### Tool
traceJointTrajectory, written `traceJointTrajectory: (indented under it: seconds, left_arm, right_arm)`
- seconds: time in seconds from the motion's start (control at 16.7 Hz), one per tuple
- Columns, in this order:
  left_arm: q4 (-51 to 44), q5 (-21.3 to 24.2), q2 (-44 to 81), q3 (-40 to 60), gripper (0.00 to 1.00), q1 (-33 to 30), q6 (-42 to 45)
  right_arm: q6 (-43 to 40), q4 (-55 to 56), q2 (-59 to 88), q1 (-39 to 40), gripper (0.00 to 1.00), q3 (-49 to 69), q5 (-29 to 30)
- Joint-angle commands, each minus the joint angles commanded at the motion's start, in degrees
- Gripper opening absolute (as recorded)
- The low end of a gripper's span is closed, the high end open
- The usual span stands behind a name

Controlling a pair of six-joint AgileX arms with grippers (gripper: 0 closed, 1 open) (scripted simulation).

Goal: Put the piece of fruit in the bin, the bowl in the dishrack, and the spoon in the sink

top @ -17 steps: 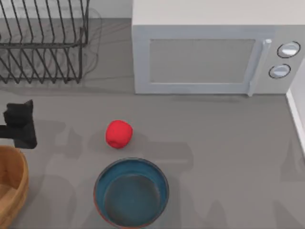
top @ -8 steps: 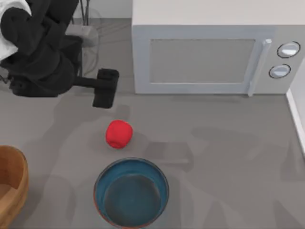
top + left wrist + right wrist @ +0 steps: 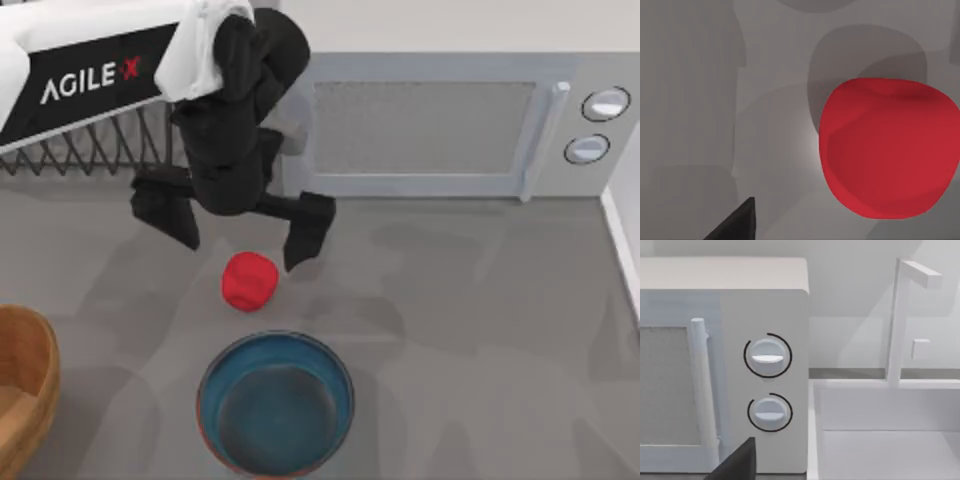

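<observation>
From above, our left gripper (image 3: 243, 240) hangs over the grey table (image 3: 480, 330), fingers spread wide apart, just behind the piece of fruit (image 3: 249, 281). The bowl (image 3: 275, 403) sits near the front, the bin (image 3: 25, 395) at the left edge, the dishrack (image 3: 90, 150) behind our arm.

Our left wrist view shows the fruit (image 3: 887, 150) close below.

Our right wrist view faces the microwave (image 3: 740, 370) and sink (image 3: 890, 440); we cannot tell that gripper's state.

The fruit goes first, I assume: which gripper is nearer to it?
Left. The left gripper hangs open just above the piece of fruit, fingers astride it. The right arm is away by the microwave and sink.
</observation>
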Motion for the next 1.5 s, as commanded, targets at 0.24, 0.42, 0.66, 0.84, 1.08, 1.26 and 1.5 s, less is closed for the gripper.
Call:
traceJointTrajectory:
  seconds: [0.24,0.42,0.66,0.84,1.08,1.26,1.5]
  left_arm:
    - [-0.7,0.0,1.3,1.0,1.00,-0.3,-0.1]
    - [-0.4,0.0,1.3,0.6,1.00,-0.1,-0.1]
    - [5.9,0.0,3.5,-3.2,1.00,-0.2,0.0]
    - [11.9,0.0,5.8,-6.8,1.00,-0.3,-0.1]
    - [13.0,0.0,6.3,-7.7,1.00,-0.3,-0.1]
    - [13.0,0.0,6.3,-7.7,0.85,-0.3,-0.1]
    - [13.0,0.0,6.3,-7.7,0.55,-0.3,-0.1]
  right_arm:
    - [0.0,0.0,0.0,0.0,1.00,0.0,0.0]
    - [0.0,0.0,0.0,0.0,1.00,0.0,0.0]
    - [0.0,0.0,0.0,0.0,1.00,0.0,0.0]
    - [0.0,0.0,0.0,0.0,1.00,0.0,0.0]
    - [0.0,0.0,0.0,0.0,1.00,0.0,0.0]
    - [0.0,0.0,0.0,0.0,1.00,0.0,0.0]
    - [0.0,0.0,0.0,0.0,1.00,0.0,0.0]
